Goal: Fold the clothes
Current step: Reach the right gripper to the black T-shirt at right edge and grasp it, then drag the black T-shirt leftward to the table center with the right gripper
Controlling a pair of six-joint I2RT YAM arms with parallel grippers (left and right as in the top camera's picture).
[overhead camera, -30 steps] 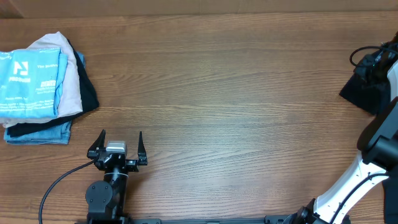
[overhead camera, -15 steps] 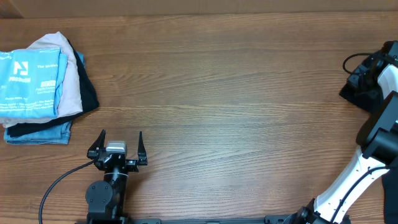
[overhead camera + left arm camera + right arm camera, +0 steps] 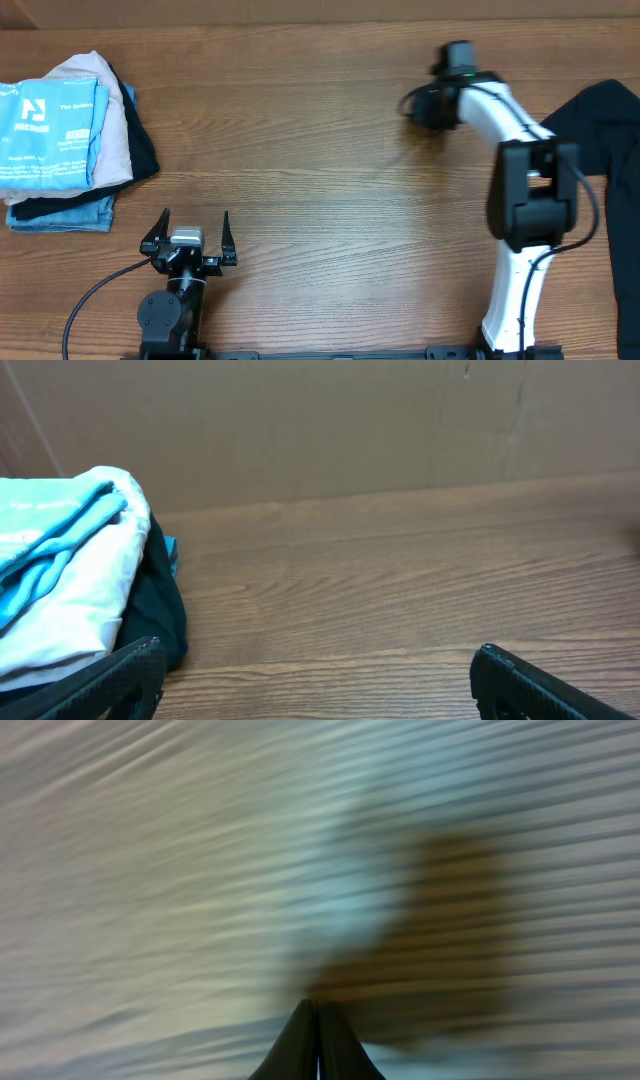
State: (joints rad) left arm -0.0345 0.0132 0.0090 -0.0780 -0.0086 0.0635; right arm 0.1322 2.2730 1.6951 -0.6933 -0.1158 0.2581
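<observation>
A stack of folded clothes [image 3: 65, 140] lies at the far left, with a light blue printed shirt on top; it also shows in the left wrist view [image 3: 70, 590]. A dark garment [image 3: 605, 140] lies spread at the right edge of the table. My left gripper [image 3: 190, 232] is open and empty near the front edge, its fingertips at the bottom corners of the left wrist view [image 3: 315, 685]. My right gripper [image 3: 425, 105] is over bare wood at the back centre, left of the dark garment. Its fingers [image 3: 318, 1040] are pressed shut with nothing seen between them; that view is motion-blurred.
A brown cardboard wall [image 3: 320, 430] runs along the back of the table. The right arm [image 3: 525, 200] stretches from the front right up across the dark garment's left edge. A cable [image 3: 95, 295] trails from the left arm.
My right gripper has swung fast from the far right edge to the back centre. The dark garment, bunched at the right edge before, now lies spread further onto the table. The left arm has not moved.
</observation>
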